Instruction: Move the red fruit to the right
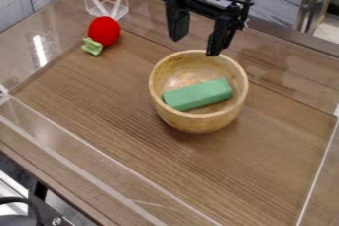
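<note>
At about ten o'clock, the red toy fruit (103, 31) with its light-green stem rests on the wooden table (99, 104); at twelve, the black gripper's (199, 52) fingers stand apart over the wooden bowl (199, 119) holding a green block (199, 95).
</note>
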Tool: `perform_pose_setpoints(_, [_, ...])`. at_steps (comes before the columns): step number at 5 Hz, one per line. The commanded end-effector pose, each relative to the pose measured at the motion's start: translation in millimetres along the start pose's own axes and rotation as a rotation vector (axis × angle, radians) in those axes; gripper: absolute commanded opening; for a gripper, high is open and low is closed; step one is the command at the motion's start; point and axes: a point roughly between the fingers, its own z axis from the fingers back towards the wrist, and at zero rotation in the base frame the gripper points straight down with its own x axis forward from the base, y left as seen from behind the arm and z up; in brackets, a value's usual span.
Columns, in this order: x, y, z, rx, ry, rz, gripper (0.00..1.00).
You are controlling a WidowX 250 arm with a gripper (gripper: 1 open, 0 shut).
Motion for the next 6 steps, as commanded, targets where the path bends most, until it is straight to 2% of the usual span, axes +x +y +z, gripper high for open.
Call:
perform_pose_setpoints(1, [-3.4,11,1.2,-0.001,0.018,-0.005,1.0])
perform_pose_setpoints(2, [2.2,12,-8.9,-0.004,0.031,0.012,1.0])
perform_pose_setpoints(3, [8.7,54,-12.0,-0.007,0.0,0.083,1.0])
perform_pose_setpoints(4, [15.1,104,-16.7,-0.005,-0.035,0.153,1.0])
perform_pose_setpoints(5, [21.5,155,-25.2,0.006,-0.057,0.214,1.0])
perform_pose_setpoints(6, [29.5,186,-37.4,0.015,-0.071,0.256,1.0])
